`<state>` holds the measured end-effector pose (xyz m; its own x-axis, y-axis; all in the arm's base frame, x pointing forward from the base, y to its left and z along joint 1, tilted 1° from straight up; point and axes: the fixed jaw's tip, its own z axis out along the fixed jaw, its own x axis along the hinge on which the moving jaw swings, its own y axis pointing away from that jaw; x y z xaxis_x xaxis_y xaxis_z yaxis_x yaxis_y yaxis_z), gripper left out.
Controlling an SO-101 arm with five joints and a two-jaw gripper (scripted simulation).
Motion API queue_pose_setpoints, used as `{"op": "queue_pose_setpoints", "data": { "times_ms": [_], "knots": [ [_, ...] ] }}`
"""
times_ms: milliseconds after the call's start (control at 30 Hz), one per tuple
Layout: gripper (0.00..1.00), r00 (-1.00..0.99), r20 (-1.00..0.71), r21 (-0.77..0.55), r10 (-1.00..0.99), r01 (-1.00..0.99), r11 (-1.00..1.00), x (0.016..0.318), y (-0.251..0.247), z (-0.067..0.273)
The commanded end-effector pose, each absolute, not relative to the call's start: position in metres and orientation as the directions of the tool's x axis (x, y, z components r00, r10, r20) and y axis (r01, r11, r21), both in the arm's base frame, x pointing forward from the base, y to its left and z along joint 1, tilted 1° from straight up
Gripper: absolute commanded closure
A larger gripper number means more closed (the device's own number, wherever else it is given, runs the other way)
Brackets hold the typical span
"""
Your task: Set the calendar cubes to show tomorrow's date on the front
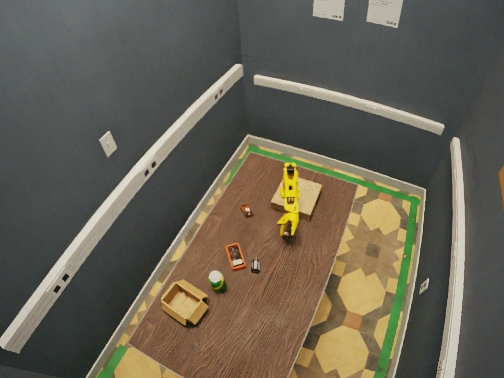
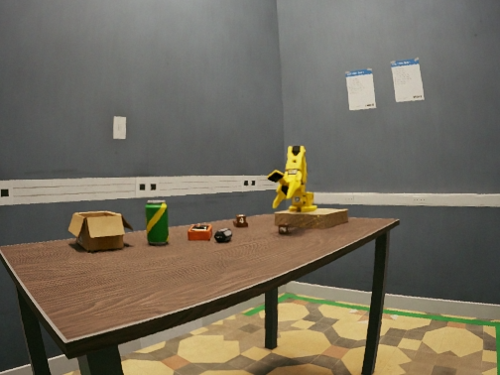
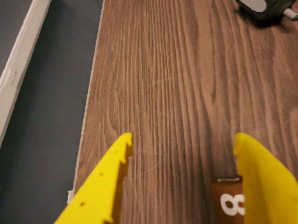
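The small brown calendar tray (image 1: 249, 215) (image 2: 240, 225) stands on the table, with one brown cube (image 2: 241, 219) on it showing a white 4 towards the exterior camera. The month side cannot be read. Another brown cube (image 2: 283, 229) (image 3: 227, 202) lies on the table near the arm's base block; the wrist view shows a white 8 on it, turned sideways and partly covered by the right finger. My gripper (image 2: 274, 190) (image 3: 184, 140) is open and empty, above the table, with the loose cube low at its right finger in the wrist view.
Farther out stand an orange box (image 1: 235, 256) (image 2: 199, 233) with small things in it, a black object (image 1: 256, 265) (image 2: 223, 235) (image 3: 270, 11), a green can (image 1: 218, 281) (image 2: 157, 223) and an open cardboard box (image 1: 184, 302) (image 2: 100, 235). The arm stands on a wooden block (image 1: 309, 192) (image 2: 322, 218).
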<state>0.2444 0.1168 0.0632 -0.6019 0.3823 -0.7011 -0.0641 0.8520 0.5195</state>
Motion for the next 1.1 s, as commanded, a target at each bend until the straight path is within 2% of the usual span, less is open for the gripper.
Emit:
{"op": "queue_pose_setpoints", "data": {
  "times_ms": [0,700,1067],
  "knots": [
    [0.65,-0.708,-0.663,0.415,0.244,-0.076,0.907,0.241,0.117,0.075],
    [0.65,-0.772,-0.626,0.300,0.107,-0.112,0.947,0.233,0.114,0.085],
    [0.65,-0.823,-0.564,0.260,0.068,-0.099,0.961,0.228,0.112,0.068]
  ]
}}
